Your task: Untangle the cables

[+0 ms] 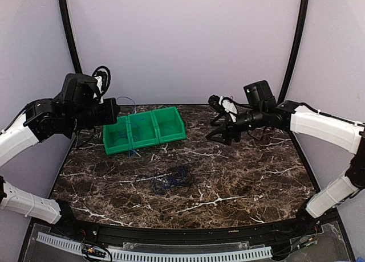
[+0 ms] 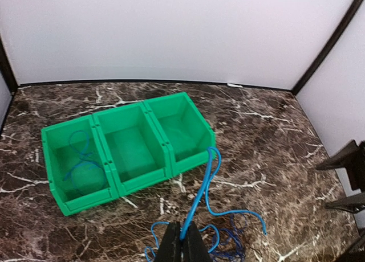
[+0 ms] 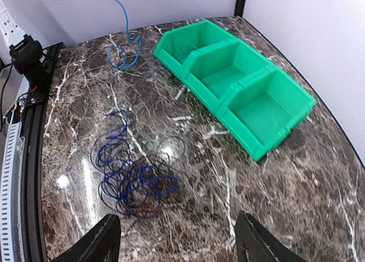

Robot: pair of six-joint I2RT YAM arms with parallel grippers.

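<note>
the left arm is raised with its elbow bent, its wrist held high off the left end of the green bin (image 1: 145,128). the left claw (image 2: 182,246) points mostly sideways to the right, tipped slightly down, over the bin. its fingers are pressed together on a light blue cable (image 2: 199,195), which hangs from the claw to the desk (image 1: 256,171) in front of the bin. in the left wrist view this strand passes close by the bin's front right corner, then curls away over the marble.

the right arm reaches in from the right, forearm about level, wrist tipped slightly down. the right claw (image 1: 219,129) hovers above the desk just right of the bin and faces it. its two fingers (image 3: 108,239) are spread wide, with nothing between them.

a dark blue tangle (image 1: 171,179) lies on the desk in front of the bin, well clear of its front wall and touched by neither claw. it is a heap of loose loops. from the left wrist the lower end of the light blue cable seems to lie at the tangle's edge, though i cannot tell whether the two are knotted together.

a thin blue cable (image 2: 80,154) lies in the bin's left end compartment.
</note>
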